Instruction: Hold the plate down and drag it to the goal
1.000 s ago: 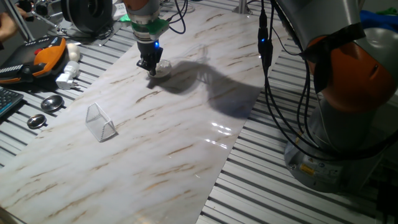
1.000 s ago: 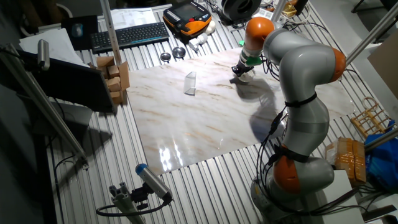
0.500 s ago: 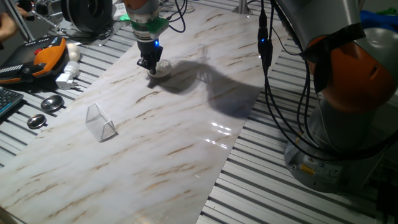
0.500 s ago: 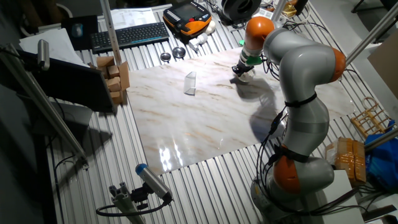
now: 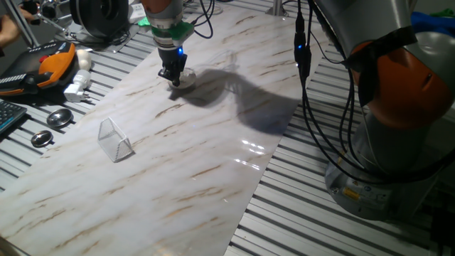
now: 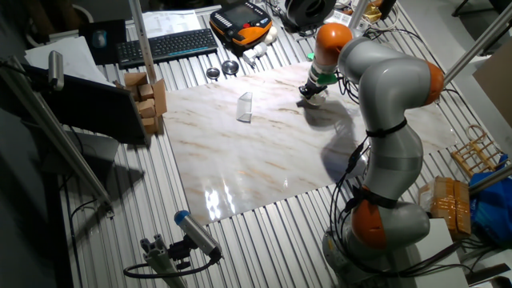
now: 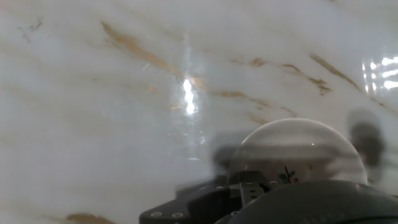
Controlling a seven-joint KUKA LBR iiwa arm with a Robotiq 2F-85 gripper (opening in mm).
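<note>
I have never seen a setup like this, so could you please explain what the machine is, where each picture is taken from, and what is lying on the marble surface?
The machine is one grey and orange robot arm with a small two-finger gripper. Two pictures come from fixed cameras on different sides of the table; the third comes from a camera on the hand, looking down along the fingers. On the marble board lies the plate, a small white dish with a reddish mark, seen close up in the hand view. The gripper is at the plate's edge, seemingly pressing on it, not lifting; its fingers are shut. Farther along stands the goal, a clear plastic frame. Two grey metal discs lie off the board.
</note>
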